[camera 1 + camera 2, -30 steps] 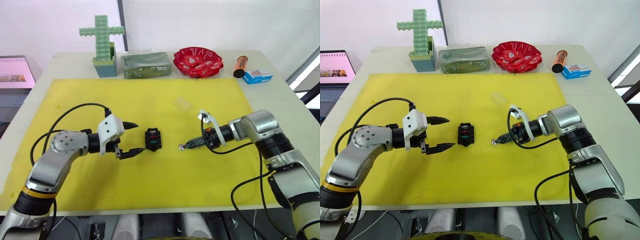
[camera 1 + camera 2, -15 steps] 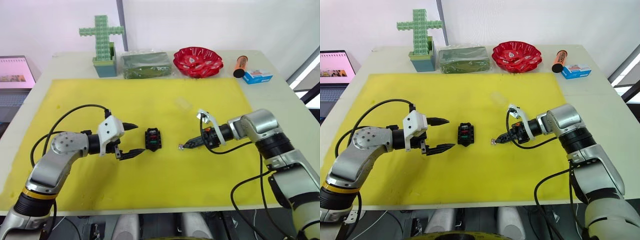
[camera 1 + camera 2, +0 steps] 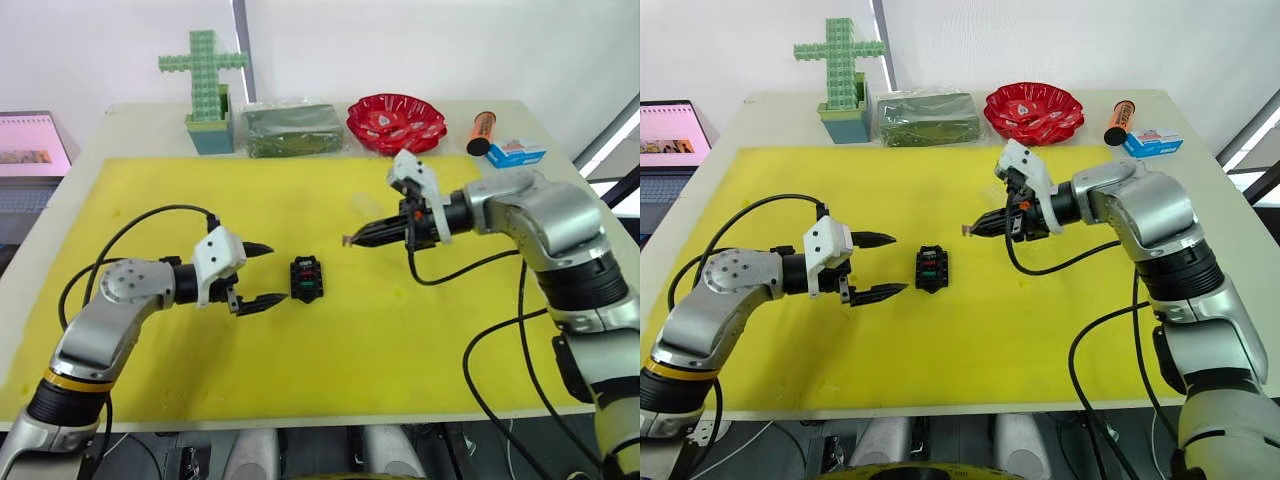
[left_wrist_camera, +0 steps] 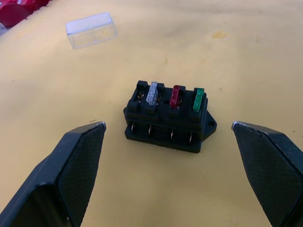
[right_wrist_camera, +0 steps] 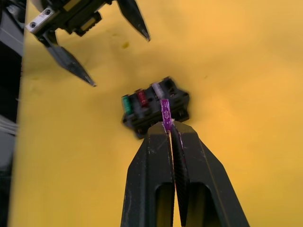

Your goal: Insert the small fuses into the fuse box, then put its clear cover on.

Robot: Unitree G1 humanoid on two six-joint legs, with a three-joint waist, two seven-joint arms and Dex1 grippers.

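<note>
A yellow mat [image 3: 330, 360] covers my pale bench [image 3: 560, 140]. The fuse box [image 3: 305, 278] sits on it just ahead of my wide-open left fingers [image 3: 257, 276]. My right fingers [image 3: 977, 229] pinch a purple fuse [image 5: 164, 111] above it, the clear cover [image 4: 91, 30] lying beyond.

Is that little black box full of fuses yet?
Not yet. The fuse box holds three; one end slot looks empty, and the right pincer grips a purple fuse.

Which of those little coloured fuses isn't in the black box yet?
The purple fuse, pinched in the right gripper above the mat. The green, red and pale grey fuses already stand in the fuse box.
</note>
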